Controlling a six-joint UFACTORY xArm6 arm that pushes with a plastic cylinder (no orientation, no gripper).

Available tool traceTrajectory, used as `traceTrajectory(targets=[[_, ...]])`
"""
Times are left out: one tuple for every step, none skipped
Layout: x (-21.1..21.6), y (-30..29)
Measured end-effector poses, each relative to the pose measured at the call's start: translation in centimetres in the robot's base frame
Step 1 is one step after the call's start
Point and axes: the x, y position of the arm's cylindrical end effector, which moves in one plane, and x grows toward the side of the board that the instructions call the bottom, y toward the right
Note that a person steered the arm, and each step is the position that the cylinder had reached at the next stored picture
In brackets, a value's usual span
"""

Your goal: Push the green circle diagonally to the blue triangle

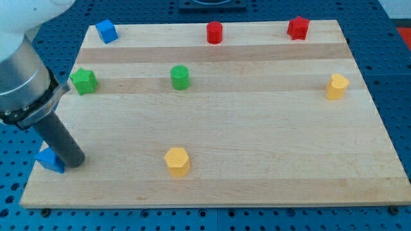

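The green circle stands on the wooden board, left of centre in the upper half. The blue triangle lies at the board's left edge near the view's bottom, far down and left of the green circle. My tip rests on the board right beside the blue triangle, on its right side, and the rod covers part of it. The tip is far from the green circle.
A green star sits at the left edge, level with the green circle. A blue cube, a red cylinder and a red star line the top edge. A yellow block stands at the right and a yellow hexagon at the bottom centre.
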Motion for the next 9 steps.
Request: traceTrajectory(targets=[[1.0, 2.1], [1.0, 6.7], [1.0, 10.1], [1.0, 10.2], [1.1, 12.7], [1.0, 18.0], [1.0, 19.7], [1.0, 14.7], [-2.0, 12.0]])
